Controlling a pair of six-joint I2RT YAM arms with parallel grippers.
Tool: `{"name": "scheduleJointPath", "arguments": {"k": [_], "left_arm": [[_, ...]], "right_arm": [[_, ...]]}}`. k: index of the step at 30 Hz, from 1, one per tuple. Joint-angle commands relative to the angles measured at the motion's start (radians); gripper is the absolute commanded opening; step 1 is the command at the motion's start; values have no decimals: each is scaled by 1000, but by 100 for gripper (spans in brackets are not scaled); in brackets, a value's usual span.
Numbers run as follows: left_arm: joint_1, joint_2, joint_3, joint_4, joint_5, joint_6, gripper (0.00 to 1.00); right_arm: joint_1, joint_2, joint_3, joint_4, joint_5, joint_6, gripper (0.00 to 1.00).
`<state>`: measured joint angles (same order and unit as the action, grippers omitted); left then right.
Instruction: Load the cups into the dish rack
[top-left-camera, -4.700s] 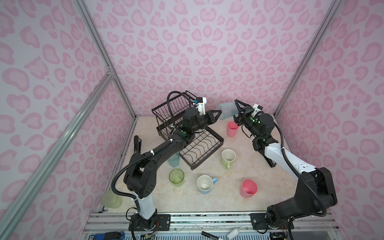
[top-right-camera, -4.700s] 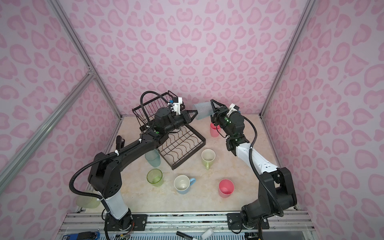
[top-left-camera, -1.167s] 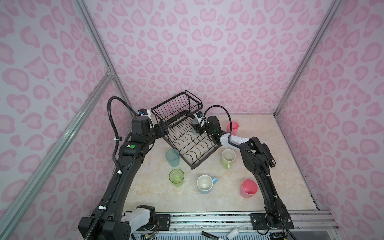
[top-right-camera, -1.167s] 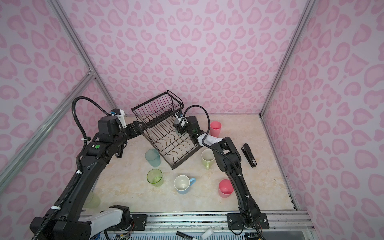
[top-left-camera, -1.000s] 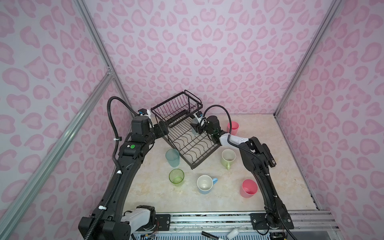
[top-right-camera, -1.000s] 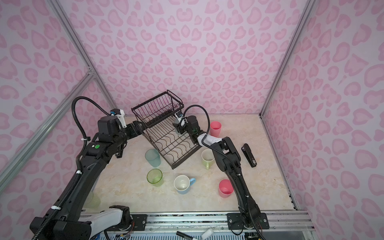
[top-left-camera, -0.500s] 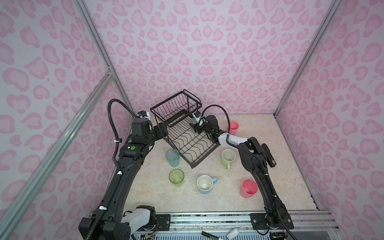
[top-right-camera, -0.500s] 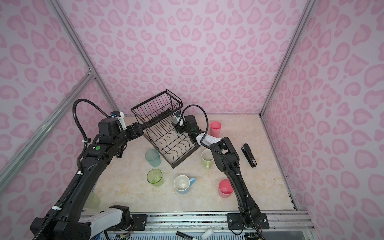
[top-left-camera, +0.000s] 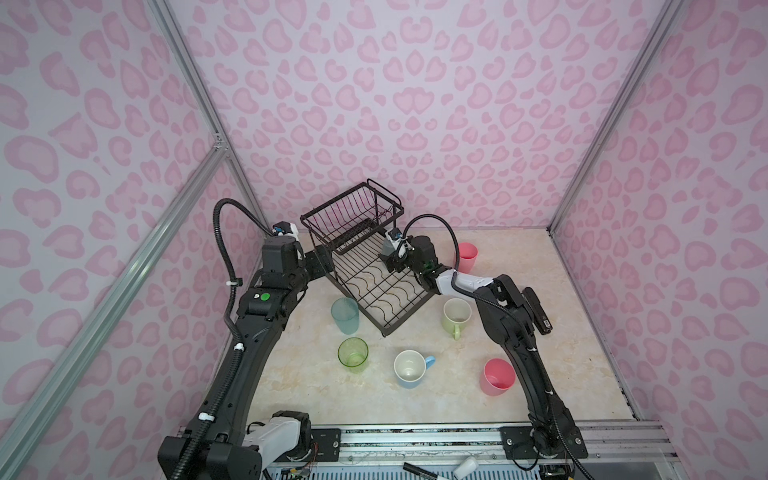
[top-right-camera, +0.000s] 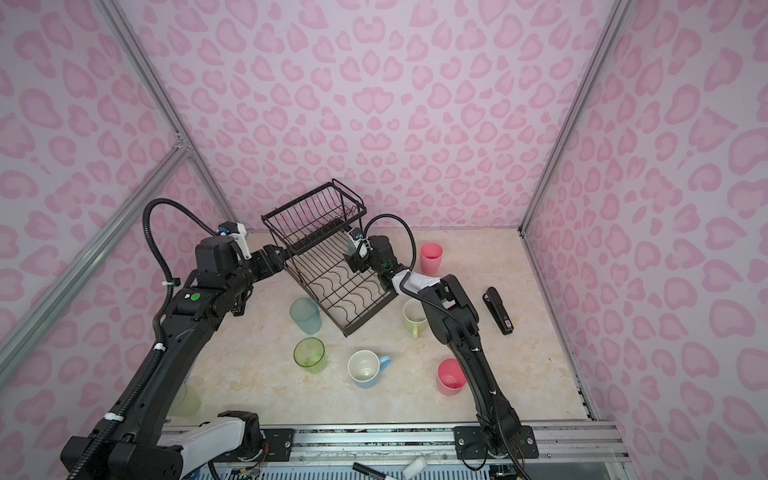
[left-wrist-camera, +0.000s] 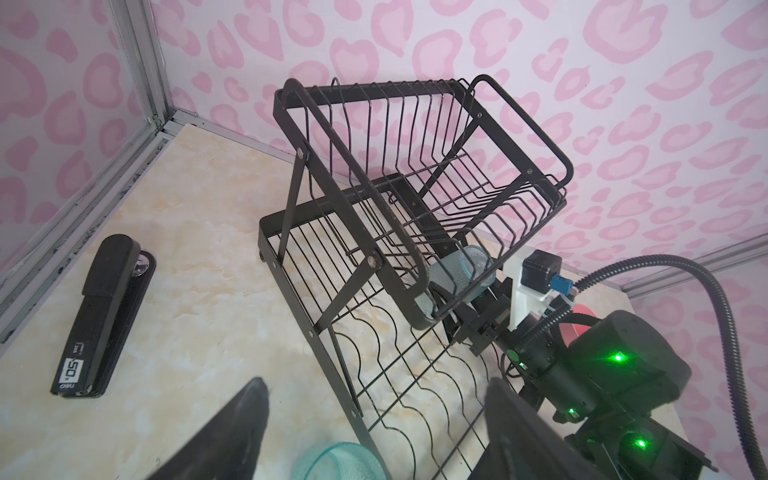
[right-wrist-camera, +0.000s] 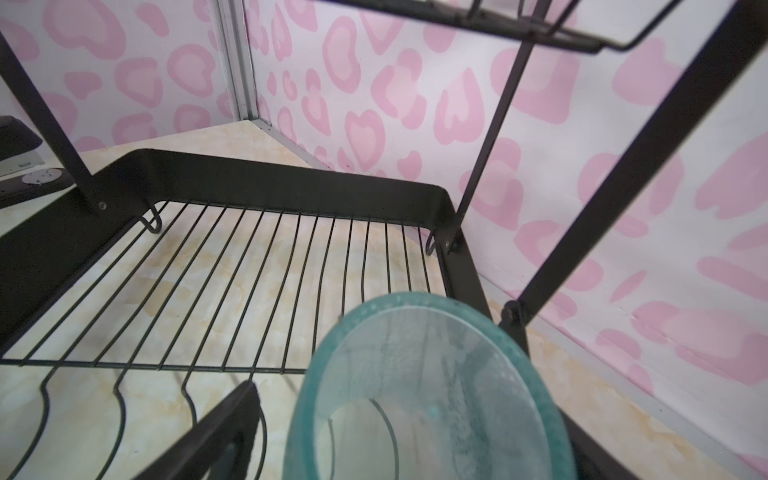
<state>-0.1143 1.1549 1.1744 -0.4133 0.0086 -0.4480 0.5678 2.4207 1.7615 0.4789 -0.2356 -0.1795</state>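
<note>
Where the dish rack (top-left-camera: 352, 216) stands at an angle towards the back of the bench (top-left-camera: 299, 386), the right gripper (top-left-camera: 390, 261) is found reaching in over the lower tray (right-wrist-camera: 291, 178), beneath the raised upper basket (left-wrist-camera: 521, 122). A frosted blue-grey tumbler (right-wrist-camera: 419, 395) is seen tilted between its fingers. In the right wrist view a gap is noted between the one visible finger (right-wrist-camera: 216, 432) and the tumbler's wall, so the jaws are judged spread apart and not clamped. The other finger is hidden behind the tumbler. Whether the tumbler rests on the tray wires cannot be told.

The left gripper (left-wrist-camera: 376, 382) is held just beside the rack's left side, with its fingers wide apart and nothing clamped between them.

Six cups are observed upright on the bench outside the rack:
- A second frosted tumbler (top-left-camera: 345, 316) is placed just beside the tray's front-left edge.
- A green tumbler (top-left-camera: 353, 353) is set in front of it.
- A light-blue mug (top-left-camera: 409, 368) is found at the front centre.
- A lime mug (top-left-camera: 457, 318) is found near the tray's right corner.
- One pink cup (top-left-camera: 467, 255) is seen at the back, behind the right arm.
- Another pink cup (top-left-camera: 498, 376) is seen at the front right.

A pale green tumbler (top-right-camera: 185, 401) is partly seen at the front left, behind the left arm. A black stapler (top-right-camera: 498, 309) is recorded lying to the right of the right arm. A second stapler (left-wrist-camera: 104, 311) is recorded near the rack on the left arm's side.
</note>
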Motion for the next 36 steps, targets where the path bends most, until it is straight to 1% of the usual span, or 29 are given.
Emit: {"name": "scheduleJointPath", "arguments": {"k": [1,6,15,21,30,34,36], "left_arm": [[1,-9,-4,28,-15,9,84],[2,-12,-4,28,-18,11,86],[3,-15,-7,26,-24,14,87],[7,-16,-9,28,-26,14,88],[9,-11,-12,26,-34,12,87],[9,-12,-13,25,-38,8,87],[10,-12,-15,22,-41,4,87]], "right_arm": [[-1,-24,-28,77,31,-2,95],[-6,-60,-73,111,45,-6,96],[-15,-127,-170,171,32,5,98],[-13,-199,-247,202,15,15,98],[-7,-354,-457,269,31,53,97],[-5,-440,-543,244,46,87,95],[5,-487,-577,195,94,90,93]]}}
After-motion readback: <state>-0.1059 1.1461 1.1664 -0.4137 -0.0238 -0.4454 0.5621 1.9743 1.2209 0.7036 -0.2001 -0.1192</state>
